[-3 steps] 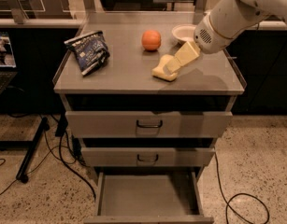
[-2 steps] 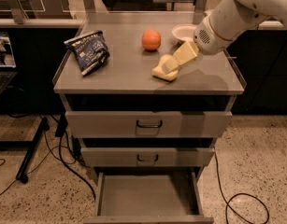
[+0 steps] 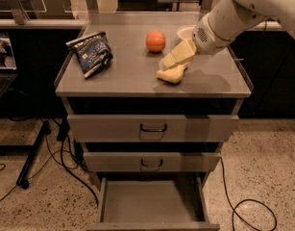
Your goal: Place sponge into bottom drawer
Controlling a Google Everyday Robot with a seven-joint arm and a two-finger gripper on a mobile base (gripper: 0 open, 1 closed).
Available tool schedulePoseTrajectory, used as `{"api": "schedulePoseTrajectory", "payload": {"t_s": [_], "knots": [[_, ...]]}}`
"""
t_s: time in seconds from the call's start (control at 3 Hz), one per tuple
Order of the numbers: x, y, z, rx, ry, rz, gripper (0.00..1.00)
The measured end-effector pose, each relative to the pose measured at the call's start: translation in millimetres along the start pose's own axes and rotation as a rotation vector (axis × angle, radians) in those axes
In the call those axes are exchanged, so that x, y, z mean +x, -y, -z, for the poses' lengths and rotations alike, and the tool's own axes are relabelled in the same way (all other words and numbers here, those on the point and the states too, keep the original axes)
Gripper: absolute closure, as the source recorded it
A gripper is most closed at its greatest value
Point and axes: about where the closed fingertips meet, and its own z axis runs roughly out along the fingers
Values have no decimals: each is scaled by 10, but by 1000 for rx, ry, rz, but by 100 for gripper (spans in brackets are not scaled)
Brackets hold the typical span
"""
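The pale yellow sponge [image 3: 169, 75] lies on the grey cabinet top [image 3: 123, 76], right of centre, just in front of the orange ball. My gripper [image 3: 171, 64] comes down from the upper right on a white arm [image 3: 224, 23] and its tip is still several centimetres above the sponge, not touching it. The sponge still rests on the top. The bottom drawer [image 3: 152, 202] is pulled out below, a shallow grey tray with nothing in it.
An orange ball [image 3: 155, 41] sits behind the sponge. A dark blue snack bag [image 3: 92, 53] lies at the left of the top. A white bowl [image 3: 185, 31] is partly hidden by the arm. Two upper drawers [image 3: 153, 128] are shut. Cables [image 3: 55, 153] run across the floor.
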Motion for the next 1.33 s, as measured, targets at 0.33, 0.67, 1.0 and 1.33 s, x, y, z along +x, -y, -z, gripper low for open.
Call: {"api": "schedulePoseTrajectory", "payload": {"t_s": [0.33, 0.67, 1.0, 1.33], "knots": [[-113, -93, -165, 10, -6, 4, 0], [-195, -130, -364, 57, -41, 36, 0], [-136, -11, -567, 102, -85, 22, 0], [-12, 143, -705, 130, -118, -20, 0]]}}
